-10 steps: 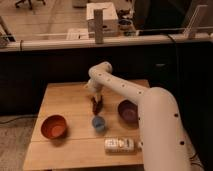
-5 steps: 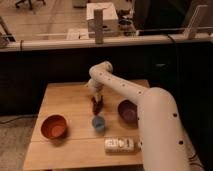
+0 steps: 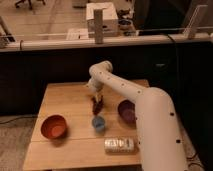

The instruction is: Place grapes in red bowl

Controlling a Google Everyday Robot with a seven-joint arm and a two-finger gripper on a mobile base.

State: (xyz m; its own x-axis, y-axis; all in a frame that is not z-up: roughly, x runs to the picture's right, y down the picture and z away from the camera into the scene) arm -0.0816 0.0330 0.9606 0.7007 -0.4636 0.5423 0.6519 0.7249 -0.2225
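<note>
The grapes [image 3: 98, 106], a small dark red bunch, lie on the wooden table [image 3: 70, 102] near its middle, just behind the small blue cup [image 3: 98, 123]. My gripper [image 3: 96, 100] points down at the end of the white arm, right over the grapes and at their top. Whether it touches them I cannot tell. The red bowl [image 3: 54, 127] stands at the front left of the table, well apart from the gripper, and nothing shows inside it.
A purple bowl [image 3: 127, 111] stands to the right of the grapes, close to the arm's thick forearm. A white bottle [image 3: 120, 144] lies near the front edge. Behind the table runs a dark partition with a rail.
</note>
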